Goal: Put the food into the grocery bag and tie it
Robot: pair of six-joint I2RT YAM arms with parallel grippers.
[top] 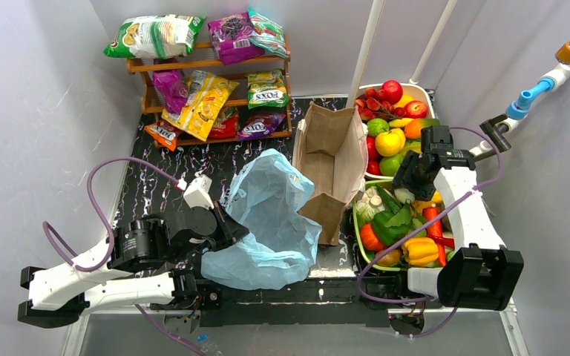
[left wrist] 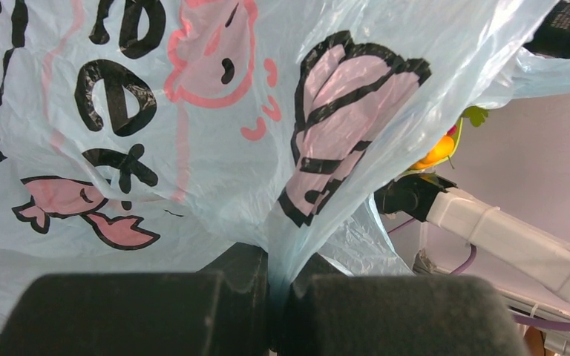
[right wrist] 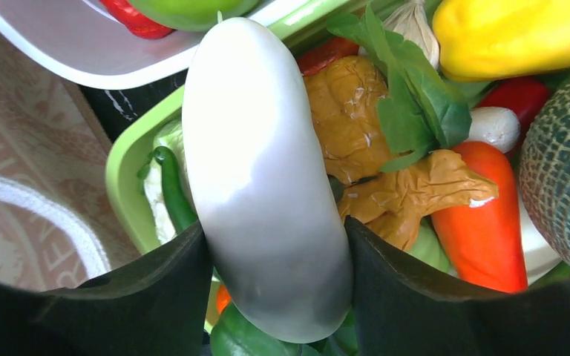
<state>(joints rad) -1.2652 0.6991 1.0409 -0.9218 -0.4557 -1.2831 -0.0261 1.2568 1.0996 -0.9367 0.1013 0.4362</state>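
Note:
The light-blue grocery bag (top: 271,215) stands open between the arms. My left gripper (top: 226,222) is shut on a fold of its edge, and in the left wrist view the film (left wrist: 193,111) is pinched between the fingers of that gripper (left wrist: 280,278). My right gripper (top: 410,185) hovers over the green tray (top: 358,236) and is shut on a glossy white oblong vegetable (right wrist: 267,185), held upright between the pads (right wrist: 171,289). Peppers (top: 421,251), an orange-red piece (right wrist: 482,215) and leafy greens (right wrist: 408,96) fill the tray.
A stiff brown paper bag (top: 334,159) stands open between the blue bag and the trays. A white tray (top: 364,90) of red, yellow and green fruit sits behind the green one. A wooden shelf (top: 208,67) of snack packets stands at the back left.

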